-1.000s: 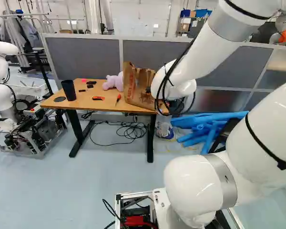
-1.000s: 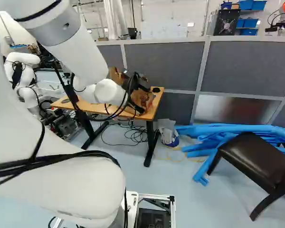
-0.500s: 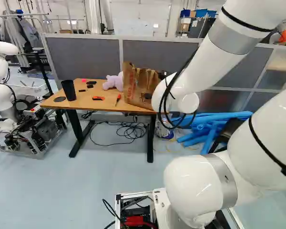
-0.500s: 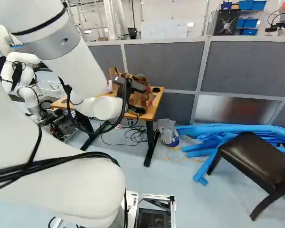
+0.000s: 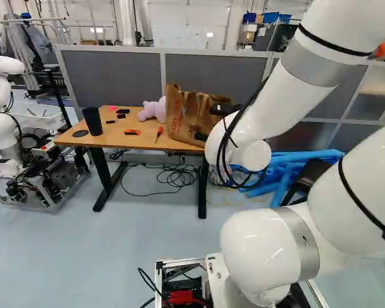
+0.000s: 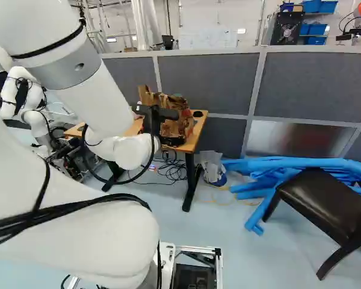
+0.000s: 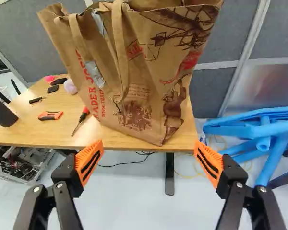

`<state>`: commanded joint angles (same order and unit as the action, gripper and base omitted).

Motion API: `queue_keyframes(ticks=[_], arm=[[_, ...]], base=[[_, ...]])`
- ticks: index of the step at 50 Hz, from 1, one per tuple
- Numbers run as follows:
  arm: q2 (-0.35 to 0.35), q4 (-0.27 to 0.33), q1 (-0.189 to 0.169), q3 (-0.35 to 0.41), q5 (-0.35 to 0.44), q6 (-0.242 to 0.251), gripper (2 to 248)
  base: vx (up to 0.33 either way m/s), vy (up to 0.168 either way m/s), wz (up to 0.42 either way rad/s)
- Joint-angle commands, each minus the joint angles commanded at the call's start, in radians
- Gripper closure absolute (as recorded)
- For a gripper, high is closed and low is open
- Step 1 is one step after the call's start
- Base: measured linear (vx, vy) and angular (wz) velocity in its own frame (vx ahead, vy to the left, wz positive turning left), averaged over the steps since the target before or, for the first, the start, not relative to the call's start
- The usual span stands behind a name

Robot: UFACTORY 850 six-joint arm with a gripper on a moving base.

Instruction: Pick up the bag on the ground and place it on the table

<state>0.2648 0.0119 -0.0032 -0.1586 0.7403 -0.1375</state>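
The brown paper bag [image 5: 185,115] stands upright on the right end of the wooden table [image 5: 136,142] in the left base view. In the right base view my black gripper [image 6: 159,114] is on the near side of the bag, hiding part of it. The wrist view shows the gripper [image 7: 149,160] with its orange-padded fingers wide open and nothing between them. Ahead of the fingertips rises the bag [image 7: 134,76], apart from both, its handles hanging down its near face. Its base rests at the table's front edge [image 7: 120,142].
On the table are a dark cup [image 5: 92,120], a purple plush toy [image 5: 153,110], a screwdriver [image 5: 158,133] and an orange cutter [image 5: 132,132]. Blue foam tubes [image 6: 259,180] and a dark chair [image 6: 325,201] stand to the right. Another robot [image 5: 5,131] is at the far left.
The arm's wrist has drawn back from the bag, uncovering more of it in the left base view; in the right base view the gripper has shifted left. Bag and base stay put.
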Motion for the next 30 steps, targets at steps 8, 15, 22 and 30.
queue_keyframes(ticks=[8, 15, 22, 30], arm=[[0.004, -0.004, 0.001, 0.021, 0.039, 0.041, 3], [0.007, -0.006, 0.002, 0.037, 0.068, 0.071, 3], [0.01, -0.008, 0.002, 0.05, 0.092, 0.096, 3], [0.012, -0.01, 0.003, 0.06, 0.112, 0.116, 3]], base=[[0.0, 0.0, 0.0], [0.0, 0.0, 0.0], [0.0, 0.0, 0.0], [0.0, 0.0, 0.0]])
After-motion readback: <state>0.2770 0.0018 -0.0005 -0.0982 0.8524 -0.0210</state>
